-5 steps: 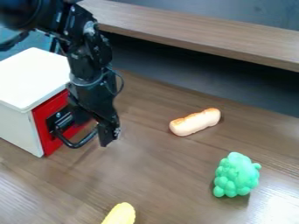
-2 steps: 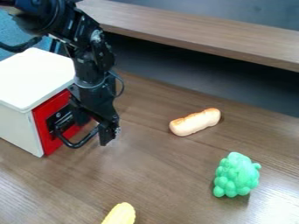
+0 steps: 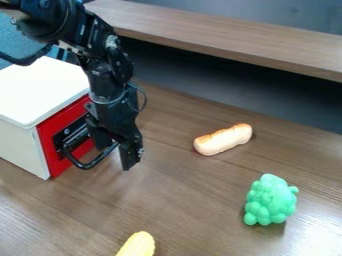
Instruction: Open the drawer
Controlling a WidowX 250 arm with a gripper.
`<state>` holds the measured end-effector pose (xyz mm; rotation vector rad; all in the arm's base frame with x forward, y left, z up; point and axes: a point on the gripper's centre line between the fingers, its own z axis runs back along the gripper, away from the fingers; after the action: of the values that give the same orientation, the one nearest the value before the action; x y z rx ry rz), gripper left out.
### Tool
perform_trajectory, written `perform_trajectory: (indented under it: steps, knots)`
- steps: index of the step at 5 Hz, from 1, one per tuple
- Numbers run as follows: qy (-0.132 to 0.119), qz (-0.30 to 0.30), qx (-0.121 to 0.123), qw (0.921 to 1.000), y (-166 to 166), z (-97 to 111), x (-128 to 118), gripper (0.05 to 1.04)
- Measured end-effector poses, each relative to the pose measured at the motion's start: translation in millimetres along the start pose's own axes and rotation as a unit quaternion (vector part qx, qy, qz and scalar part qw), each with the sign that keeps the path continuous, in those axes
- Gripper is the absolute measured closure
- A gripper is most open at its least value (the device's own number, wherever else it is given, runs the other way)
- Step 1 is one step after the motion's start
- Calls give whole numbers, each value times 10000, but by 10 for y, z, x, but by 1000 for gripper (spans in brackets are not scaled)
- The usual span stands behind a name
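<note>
The white box [image 3: 40, 87] at the left has a red drawer front [image 3: 52, 157] that sits flush against it. A black bar handle [image 3: 85, 165] sticks out from that front. My gripper [image 3: 115, 156] hangs just right of the red front, tilted downward, with its fingers apart. The right end of the handle lies between them; whether either finger touches it I cannot tell. The arm hides the far right part of the drawer front.
A bread-like toy [image 3: 224, 139] lies right of the gripper. Green toy broccoli [image 3: 270, 200] stands at the lower right, and a yellow toy [image 3: 138, 245] is at the bottom edge. A raised wooden ledge [image 3: 227, 35] runs along the back.
The gripper has shifted slightly to the right and its fingers have stayed apart. The drawer front and handle have not moved.
</note>
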<state>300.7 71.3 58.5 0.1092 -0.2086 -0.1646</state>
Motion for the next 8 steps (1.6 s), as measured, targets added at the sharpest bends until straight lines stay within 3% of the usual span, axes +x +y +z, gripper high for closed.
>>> perform_trajectory:
  steps: [3, 4, 8]
  knots:
    - [108, 32, -744, 9972, -118, -260, -36, 84]
    - [110, -234, -980, 9948, -225, -260, 22, 84]
    - [268, -1250, -1372, 9823, -761, -187, 93, 84]
